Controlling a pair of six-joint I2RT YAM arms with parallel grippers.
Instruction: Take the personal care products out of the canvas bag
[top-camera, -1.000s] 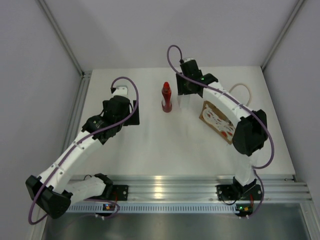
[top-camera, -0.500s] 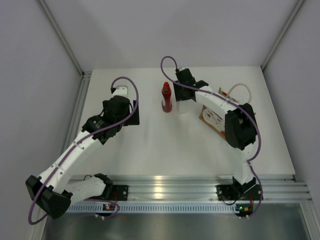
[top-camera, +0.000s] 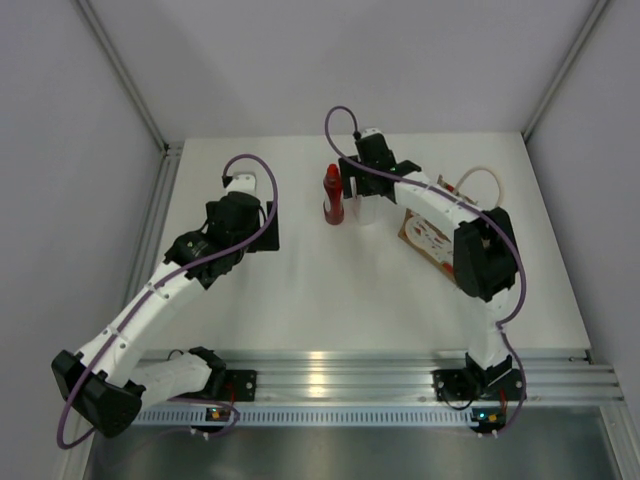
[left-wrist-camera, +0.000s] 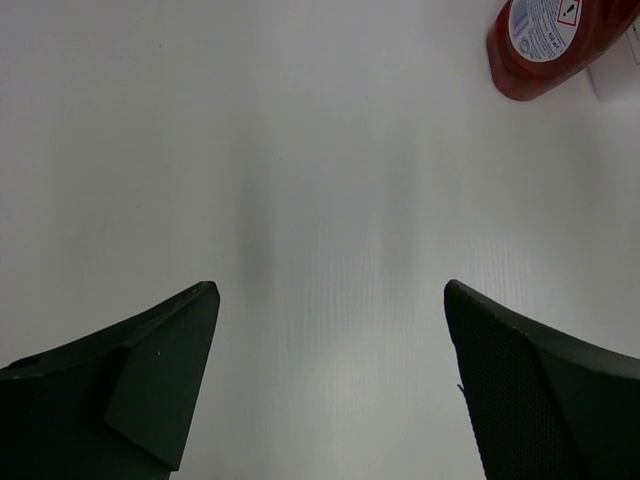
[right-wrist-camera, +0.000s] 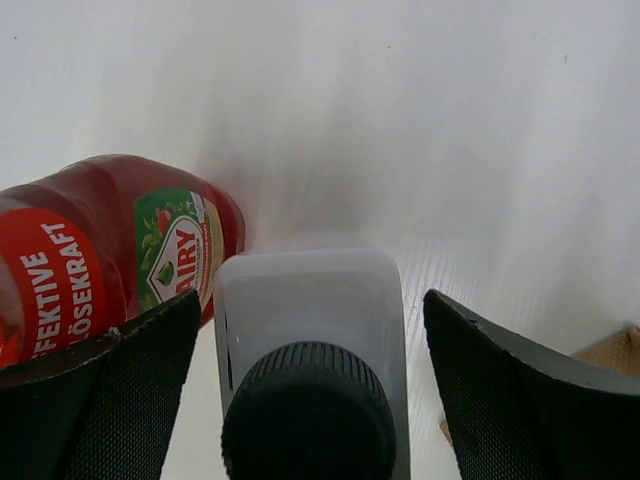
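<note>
A red bottle with a red cap stands upright at the back middle of the table; its label shows in the right wrist view and its base in the left wrist view. Just right of it stands a pale translucent bottle with a dark ribbed cap. My right gripper straddles this bottle, open, with a gap on each side. The canvas bag lies to the right, and what is inside it is hidden. My left gripper is open over bare table, left of the bottles.
The bag's cream handle loops toward the back right. A corner of the bag shows beside my right finger. Grey walls close in the table on the left, back and right. An aluminium rail runs along the near edge.
My right arm came down beside the red bottle, carrying the pale bottle. Its jaws then opened, leaving the bottle standing. The left arm has not moved.
</note>
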